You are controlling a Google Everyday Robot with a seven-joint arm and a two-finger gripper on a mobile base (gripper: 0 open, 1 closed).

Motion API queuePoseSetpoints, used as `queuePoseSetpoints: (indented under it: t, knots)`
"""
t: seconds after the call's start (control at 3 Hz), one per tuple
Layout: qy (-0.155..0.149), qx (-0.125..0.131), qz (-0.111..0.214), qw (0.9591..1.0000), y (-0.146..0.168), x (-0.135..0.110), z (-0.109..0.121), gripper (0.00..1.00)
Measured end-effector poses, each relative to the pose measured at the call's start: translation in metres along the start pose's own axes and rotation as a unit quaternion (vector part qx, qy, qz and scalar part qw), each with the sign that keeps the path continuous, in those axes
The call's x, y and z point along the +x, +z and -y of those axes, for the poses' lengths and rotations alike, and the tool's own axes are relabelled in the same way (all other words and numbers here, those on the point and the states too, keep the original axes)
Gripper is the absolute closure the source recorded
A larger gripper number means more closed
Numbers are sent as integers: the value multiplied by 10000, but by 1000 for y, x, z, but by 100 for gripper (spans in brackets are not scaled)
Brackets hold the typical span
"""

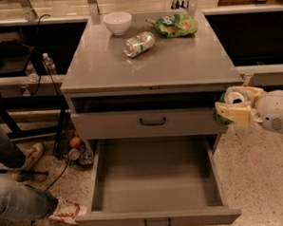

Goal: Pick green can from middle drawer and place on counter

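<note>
At the far left someone's jeans-clad leg and sneaker (66, 211) edge in beside the cabinet. On the counter (177, 63), a smooth, flat grey top, sit a round white bowl (117, 22), a pale dented can (139, 43) lying on its side, and a crinkled green snack bag (172, 25) at the back. Below it, the shallower drawer (151, 122) is shut. The middle drawer (154, 178) is pulled right out, a deep box of dull grey metal with a dark bar handle, and nothing lies in it.

Over on the right, the end effector (230, 109) hangs just off the cabinet's right edge, level with the shut drawer. Its cream fingers (234, 115) are clamped round the green can (236, 98), which is held roughly upright with its silver top showing.

So the pick looks done to me: the can is out and clear of the drawer. What's left is raising it above the counter's edge, carrying it inward to a bare patch of the top, and letting go.
</note>
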State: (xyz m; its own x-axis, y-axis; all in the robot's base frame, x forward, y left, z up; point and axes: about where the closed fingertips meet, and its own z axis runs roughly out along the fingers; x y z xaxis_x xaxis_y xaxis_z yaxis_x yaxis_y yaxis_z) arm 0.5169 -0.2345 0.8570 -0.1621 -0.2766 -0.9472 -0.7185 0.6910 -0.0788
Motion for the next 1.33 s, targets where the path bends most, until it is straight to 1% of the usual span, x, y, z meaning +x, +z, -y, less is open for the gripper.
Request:
queuePoseSetpoints:
  t: [0.33, 0.67, 1.0, 1.33]
  knots:
    - [39, -43, 89, 9999, 3, -11, 4, 100]
    - [-74, -82, 16, 9999, 8, -40, 15, 100]
    - [-229, -167, -154, 9995, 25, -76, 29, 100]
    - [-196, -219, -393, 9988, 49, -98, 44, 100]
